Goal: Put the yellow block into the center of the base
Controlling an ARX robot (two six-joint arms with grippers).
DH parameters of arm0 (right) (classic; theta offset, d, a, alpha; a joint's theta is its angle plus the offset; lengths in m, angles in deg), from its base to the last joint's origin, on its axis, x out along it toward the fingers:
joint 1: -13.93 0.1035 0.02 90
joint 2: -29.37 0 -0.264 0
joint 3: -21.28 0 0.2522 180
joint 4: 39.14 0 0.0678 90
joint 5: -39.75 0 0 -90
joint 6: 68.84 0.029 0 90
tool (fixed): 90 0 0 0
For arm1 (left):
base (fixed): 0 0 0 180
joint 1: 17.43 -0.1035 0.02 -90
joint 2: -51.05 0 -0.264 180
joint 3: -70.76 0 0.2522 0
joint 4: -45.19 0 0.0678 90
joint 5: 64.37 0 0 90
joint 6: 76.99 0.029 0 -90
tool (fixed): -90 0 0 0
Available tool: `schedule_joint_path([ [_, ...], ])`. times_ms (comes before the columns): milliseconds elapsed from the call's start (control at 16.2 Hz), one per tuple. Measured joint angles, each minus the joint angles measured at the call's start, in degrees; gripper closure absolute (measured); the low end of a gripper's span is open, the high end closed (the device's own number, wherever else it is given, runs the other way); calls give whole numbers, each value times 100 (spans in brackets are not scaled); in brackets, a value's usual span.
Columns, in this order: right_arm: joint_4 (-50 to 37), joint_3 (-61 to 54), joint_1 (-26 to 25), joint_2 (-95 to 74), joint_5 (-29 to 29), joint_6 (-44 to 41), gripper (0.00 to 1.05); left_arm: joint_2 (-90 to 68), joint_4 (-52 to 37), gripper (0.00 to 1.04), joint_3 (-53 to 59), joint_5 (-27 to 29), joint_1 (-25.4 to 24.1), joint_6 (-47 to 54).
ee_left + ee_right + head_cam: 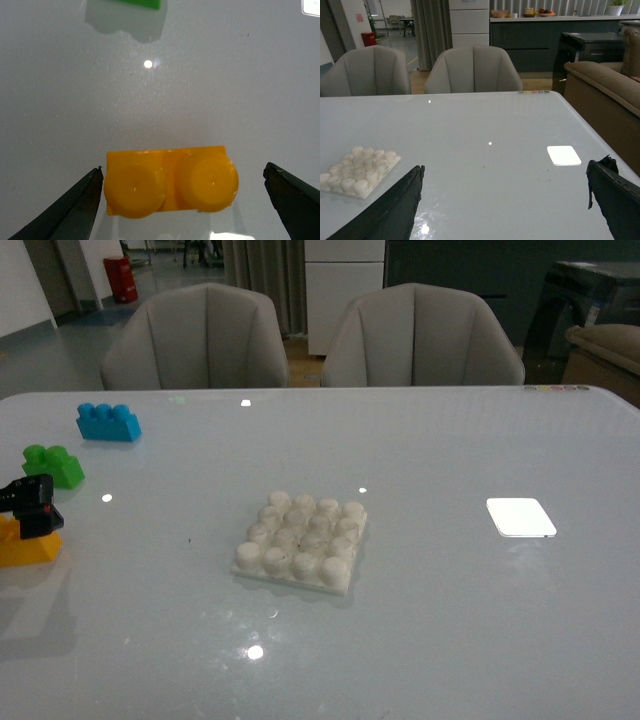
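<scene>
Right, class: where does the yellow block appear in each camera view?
Front view: the yellow block sits at the far left, partly behind the left gripper.
Left wrist view: the yellow block lies between the open jaws.
Right wrist view: not in it.
Shared landmark: the green brick, just beyond the yellow block in the front and left wrist views.

We hold our left gripper (183,170) low and far to our left side, its dark jaws spread wide apart. Our right gripper (505,167) is also wide open, raised and pointing forward.
</scene>
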Motion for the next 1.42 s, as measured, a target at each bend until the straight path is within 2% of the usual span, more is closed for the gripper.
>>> schedule_joint_path([
  [124, 0, 0, 0, 0, -2, 0, 6, 0, 107, 7, 66, 35, 2, 2],
  [309, 0, 0, 0, 0, -2, 0, 6, 2, 4, 35, 101, 144, 31, 4],
  [371, 0, 0, 0, 0, -2, 0, 6, 7, -33, 39, 105, 195, 37, 4],
  [928, 2, 0, 0, 0, -2, 0, 6, 551, -96, 42, 411, 238, 374, -70],
  [1052, 0, 0, 0, 0, -2, 0, 6, 1075, 50, 42, 595, 260, 664, -142],
  [1238, 0, 0, 0, 0, -2, 0, 6, 1735, 267, 42, 737, 385, 1639, -315],
  [1423, 0, 0, 0, 0, -2, 0, 6, 1657, 361, 42, 581, 623, 2793, -597],
])
